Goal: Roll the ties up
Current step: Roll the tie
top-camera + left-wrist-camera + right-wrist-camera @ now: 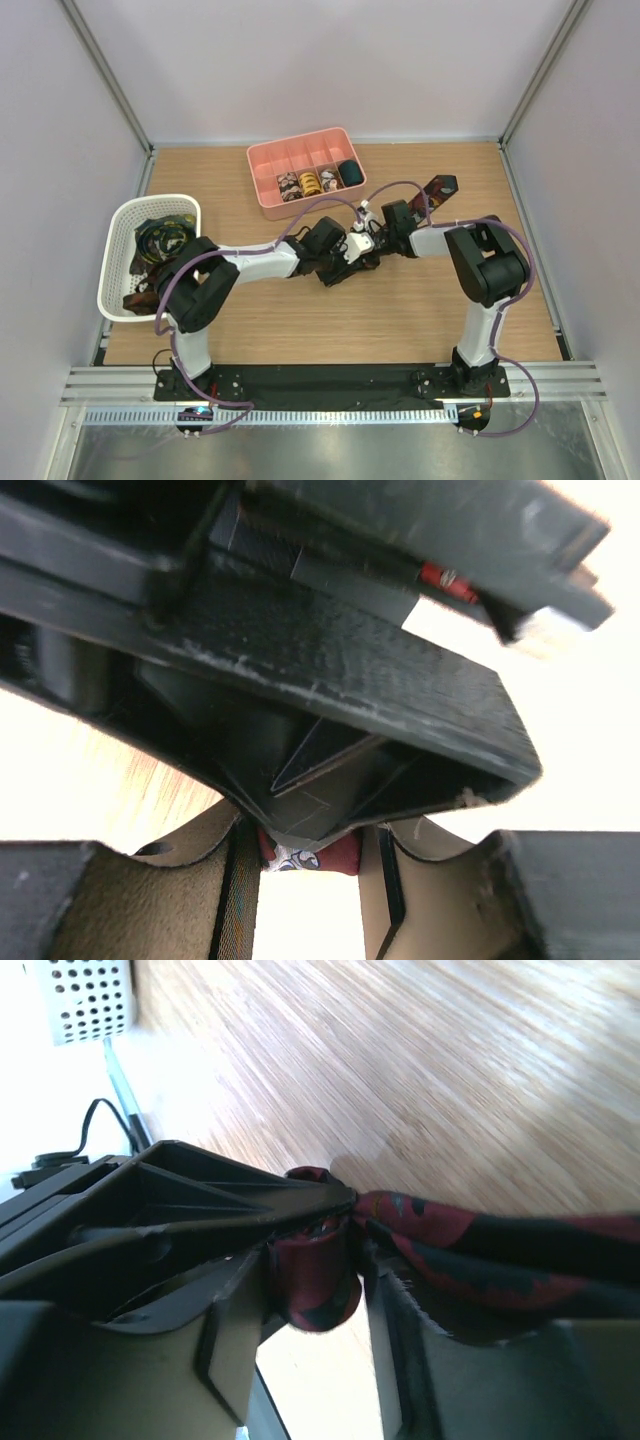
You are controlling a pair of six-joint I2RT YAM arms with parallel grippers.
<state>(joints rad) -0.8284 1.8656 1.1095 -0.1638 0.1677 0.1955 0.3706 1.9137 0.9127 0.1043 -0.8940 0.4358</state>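
Observation:
A dark red and black tie (500,1250) is partly wound into a small coil (312,1280). My right gripper (315,1295) is opening at the coil, and the loose tail runs off to the right. In the top view the tail's wide end (440,185) lies on the table behind the right arm. My left gripper (310,880) is shut on a red printed bit of the same tie (305,855), with the right gripper's black body close above it. The two grippers (350,262) (368,243) meet at the table's middle.
A pink divided tray (262,160) at the back holds several rolled ties (310,182). A white mesh basket (120,235) at the left holds more loose ties (160,240); its corner shows in the right wrist view (90,1000). Grey walls enclose the wooden table.

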